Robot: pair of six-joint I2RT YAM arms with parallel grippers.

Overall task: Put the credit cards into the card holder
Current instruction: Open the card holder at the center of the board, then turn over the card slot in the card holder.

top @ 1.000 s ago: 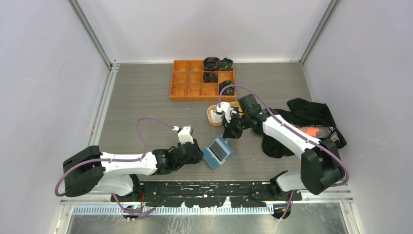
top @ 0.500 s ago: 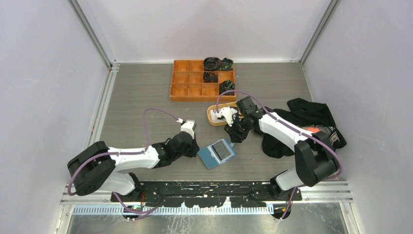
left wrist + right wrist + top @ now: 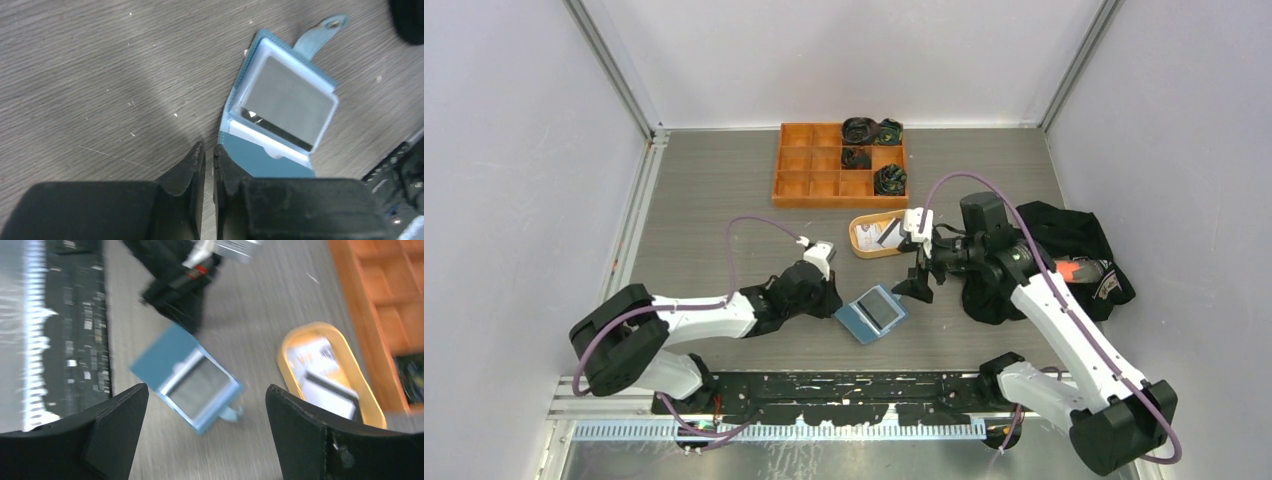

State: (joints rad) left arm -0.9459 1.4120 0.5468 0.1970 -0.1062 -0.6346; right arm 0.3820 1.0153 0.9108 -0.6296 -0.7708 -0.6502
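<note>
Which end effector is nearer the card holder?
Left. The left end effector sits at the left edge of the card holder; the right end effector is open, apart, off its right side.

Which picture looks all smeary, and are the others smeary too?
Right wrist view: smeared, the card holder and dish have fuzzy edges. Left wrist view: sharp, with a shiny reflection in the holder's window and a soft shadow on the table. Top view: clear, evenly lit.
</note>
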